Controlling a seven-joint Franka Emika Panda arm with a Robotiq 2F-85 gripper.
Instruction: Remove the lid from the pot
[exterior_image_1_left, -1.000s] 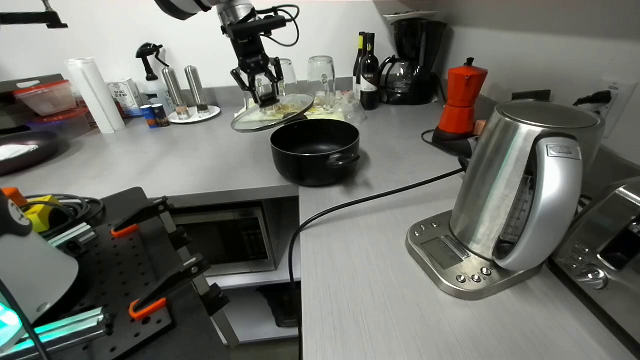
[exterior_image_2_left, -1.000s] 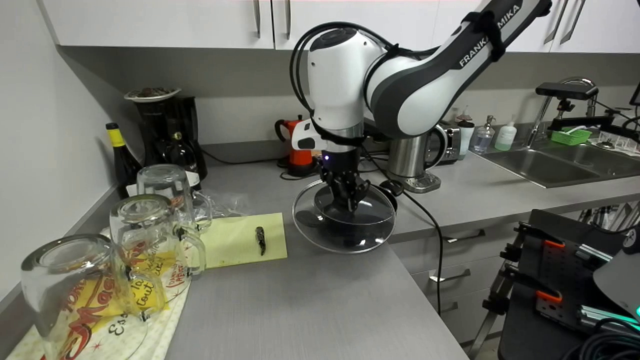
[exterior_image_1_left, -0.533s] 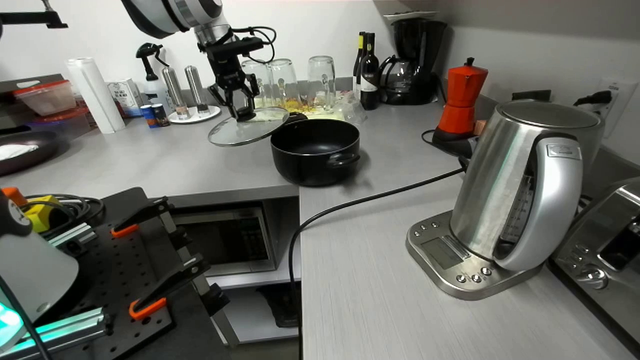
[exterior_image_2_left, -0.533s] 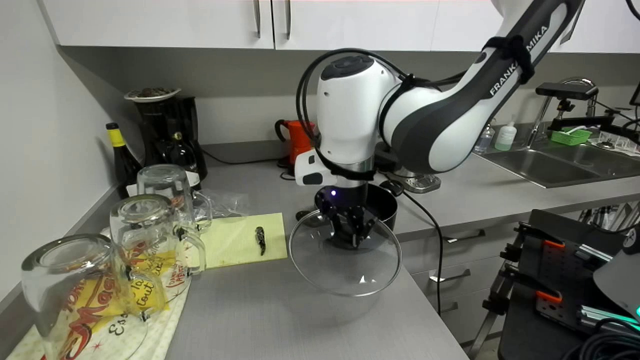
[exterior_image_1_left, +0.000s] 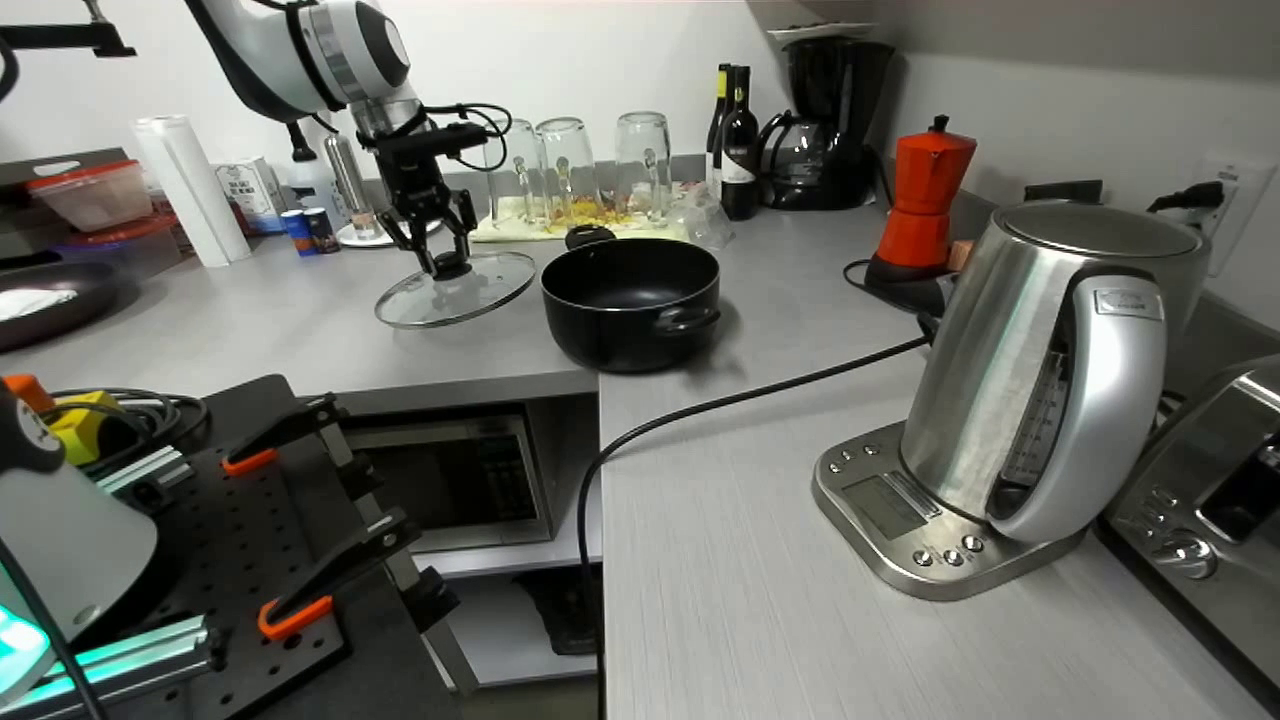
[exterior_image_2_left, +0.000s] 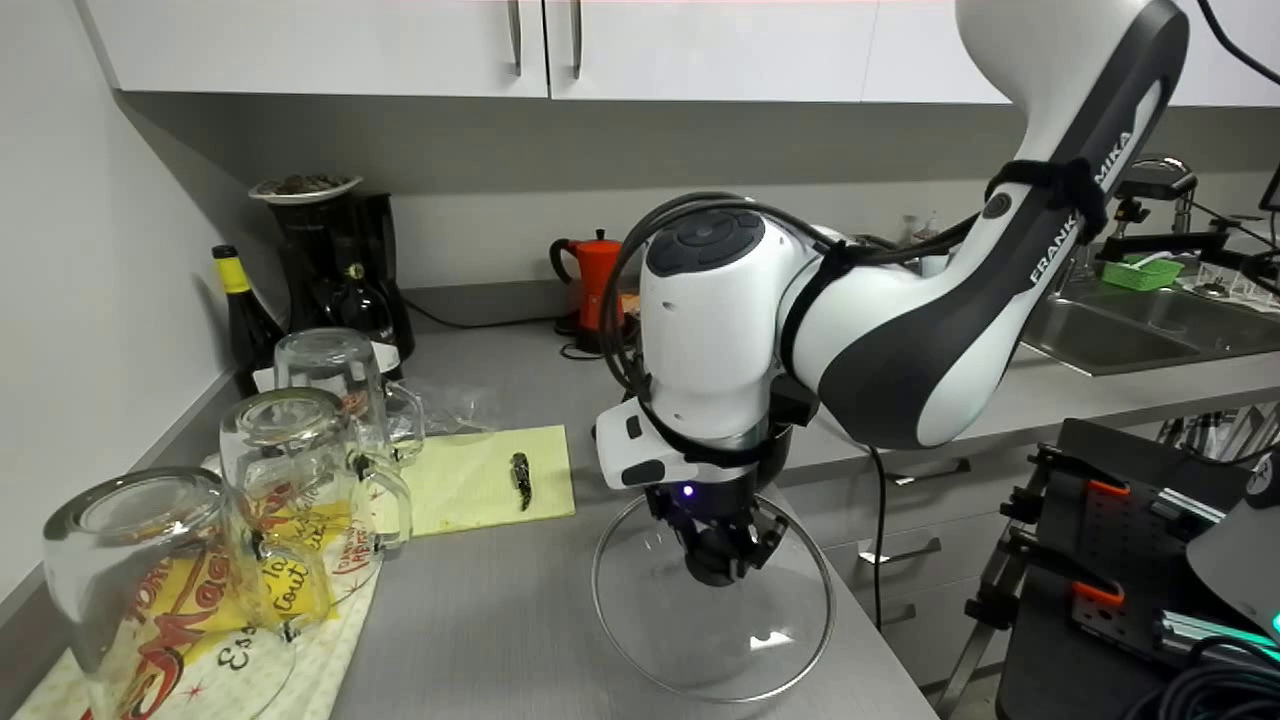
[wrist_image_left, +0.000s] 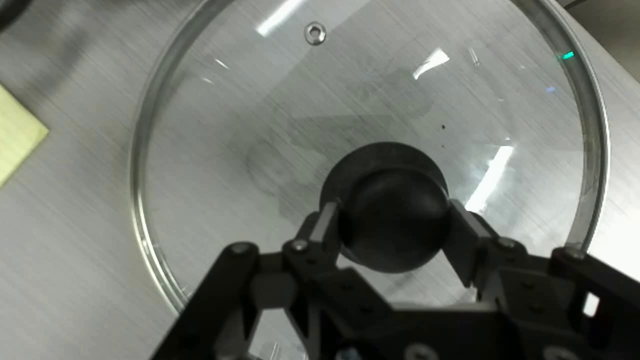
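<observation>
Grey countertop (exterior_image_1_left: 300, 325) turns a corner where the black pot (exterior_image_1_left: 605, 340) stands uncovered. In an exterior view its glass lid (exterior_image_1_left: 490, 285) is just left of it, slightly tilted, probably meant for setting down there; whether its rim touches down I cannot tell. On the far side glass mugs (exterior_image_1_left: 567, 165) stand inverted, likely to drain. The claw (exterior_image_1_left: 448, 263) pinches the lid's black knob (wrist_image_left: 394, 222) from both sides, presumably because a centre hold keeps balance.
</observation>
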